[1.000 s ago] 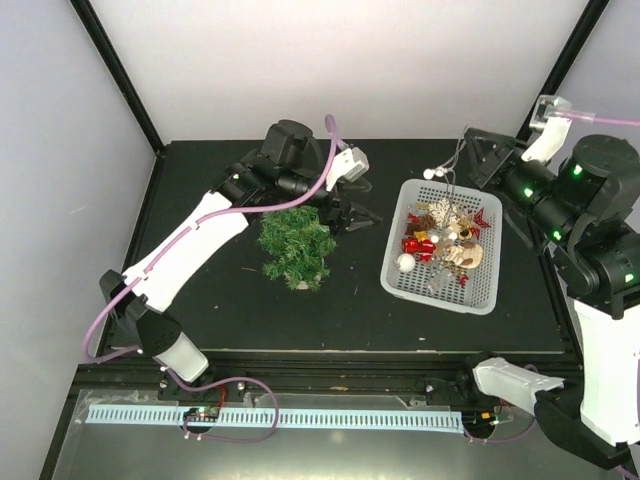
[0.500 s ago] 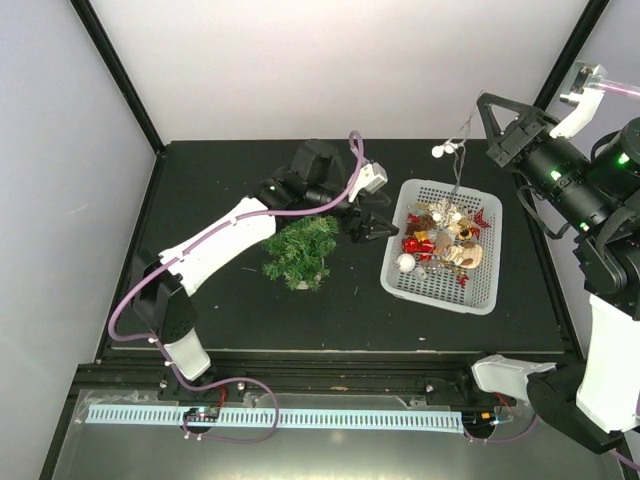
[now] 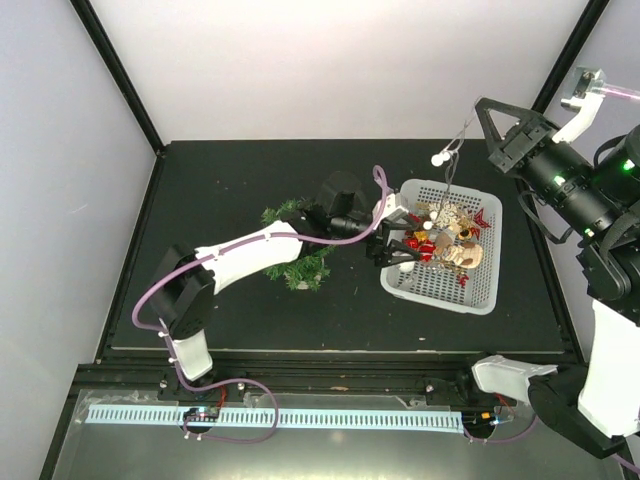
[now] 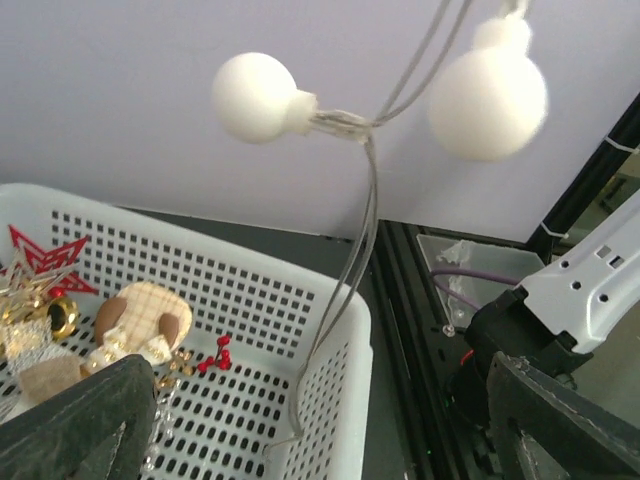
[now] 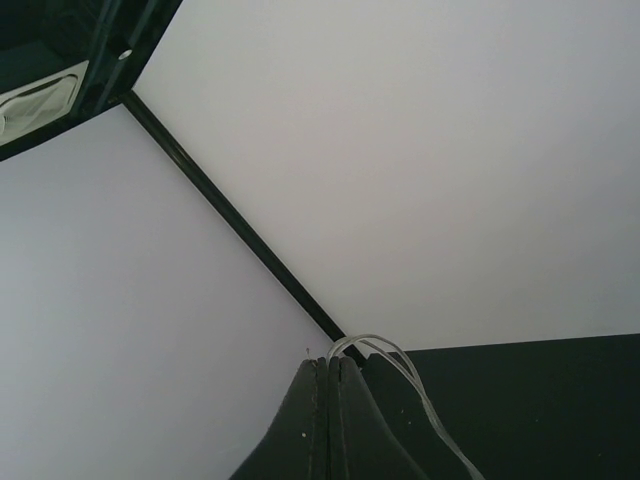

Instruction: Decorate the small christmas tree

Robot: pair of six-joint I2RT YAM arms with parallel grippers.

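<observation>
The small christmas tree (image 3: 290, 262) stands on the black table, partly under my left arm. My left gripper (image 3: 397, 246) is open over the left rim of the white basket (image 3: 440, 292), and nothing is between its fingers (image 4: 85, 420). High above the basket's far right corner, my right gripper (image 3: 483, 108) is shut on a clear wire garland with white balls (image 3: 438, 158). The wire hangs down into the basket. In the left wrist view two balls (image 4: 256, 96) dangle close ahead, and the wire reaches the basket floor near the rim (image 4: 352, 312). The right wrist view shows the wire loop (image 5: 378, 347) pinched between shut fingers (image 5: 322, 420).
The basket holds several ornaments: a red star (image 4: 42, 258), a beige bauble (image 4: 140, 318), red berries (image 4: 216, 354) and gold pieces (image 3: 445, 215). Black frame posts stand at the back corners (image 3: 118, 75). An aluminium rail (image 3: 270, 415) runs along the near edge.
My left arm has swung right, from beside the tree to over the basket's left side. My right gripper has lifted the garland higher, so the balls hang above the basket.
</observation>
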